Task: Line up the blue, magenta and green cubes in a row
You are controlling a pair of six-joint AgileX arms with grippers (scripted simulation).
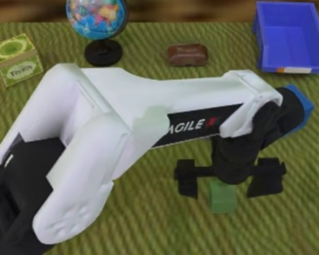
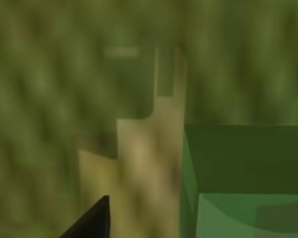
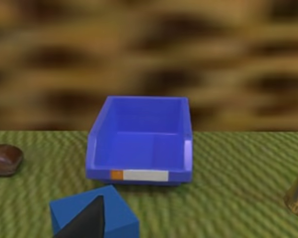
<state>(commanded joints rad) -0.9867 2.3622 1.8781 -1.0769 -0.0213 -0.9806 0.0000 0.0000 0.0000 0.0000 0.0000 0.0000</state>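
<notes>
As the green cube sits on the surface between the left gripper's wide-open, empty fingers, blue cube beyond the wrist, magenta unseen, an off-centre closing risks nudging it askew; right gripper only partly seen

A blue plastic bin with a label strip sits on the green woven worktop, beyond the gripper and to its right. A globe on a black stand, a printed green-and-cream box and a brown object, possibly a loaf, stand well apart from it.
</notes>
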